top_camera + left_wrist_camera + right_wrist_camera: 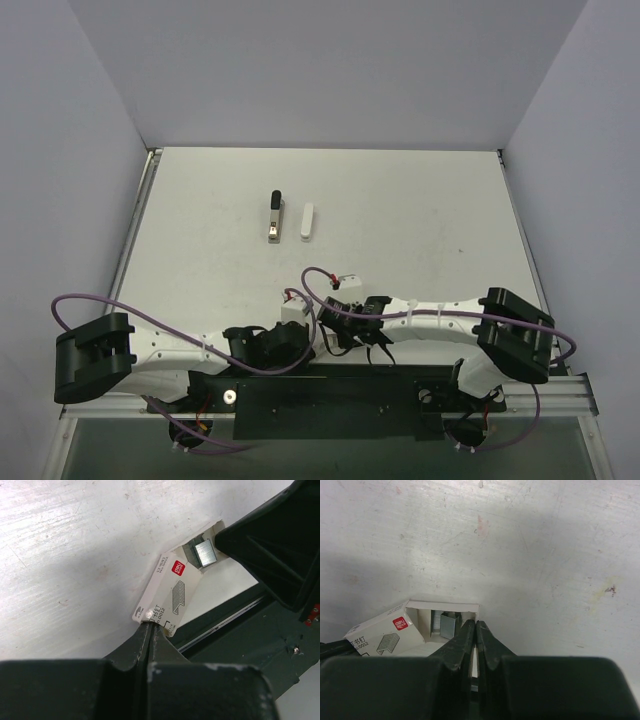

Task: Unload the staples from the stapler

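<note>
My left gripper (150,625): pressed together, pinching near corner of staple carton (167,587) above worktop (65,555). Carton runs toward 2 o'clock, far end open, grey staples (205,552) sitting inside. My right gripper (475,626): pressed together at open end's flap, thin white sliver in its seam; can't tell whether flap is pinched. At 12 o'clock from both grippers, mid-worktop, well apart from them: stapler bar (273,215), black end at 12 o'clock; stapler shell (307,222) at its 3 o'clock, not touching.
</note>
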Tool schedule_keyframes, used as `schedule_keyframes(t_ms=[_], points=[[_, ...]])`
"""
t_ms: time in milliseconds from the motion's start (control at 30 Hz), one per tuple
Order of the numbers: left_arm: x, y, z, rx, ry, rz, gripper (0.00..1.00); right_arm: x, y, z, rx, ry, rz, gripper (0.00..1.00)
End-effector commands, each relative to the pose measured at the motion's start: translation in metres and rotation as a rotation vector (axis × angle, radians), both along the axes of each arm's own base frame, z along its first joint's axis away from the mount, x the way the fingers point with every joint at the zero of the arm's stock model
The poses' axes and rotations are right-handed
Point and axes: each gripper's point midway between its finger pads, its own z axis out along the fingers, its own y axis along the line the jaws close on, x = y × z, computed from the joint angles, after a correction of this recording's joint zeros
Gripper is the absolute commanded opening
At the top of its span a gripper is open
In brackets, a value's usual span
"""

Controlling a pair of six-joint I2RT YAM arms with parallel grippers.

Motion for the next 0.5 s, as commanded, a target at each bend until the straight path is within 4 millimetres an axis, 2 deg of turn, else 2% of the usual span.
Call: schedule_keyframes(t_ms=[0,267,467], points=[[0.004,-0.009,0.01,-0.054,-0.027,0.01,0.0,-0.011,0.005,-0.004,-0.028,0.043,0.048,0.0],[0.008,-0.007,0.01,-0.02,-0.055,0.004,0.0,-0.018,0.014,-0.005,-0.027,0.069,0.173,0.0],[0.009,-0.005,0.007,-0.005,-0.051,0.005,0.0,-0.027,0.007,-0.006,-0.006,0.081,0.222,0.0]])
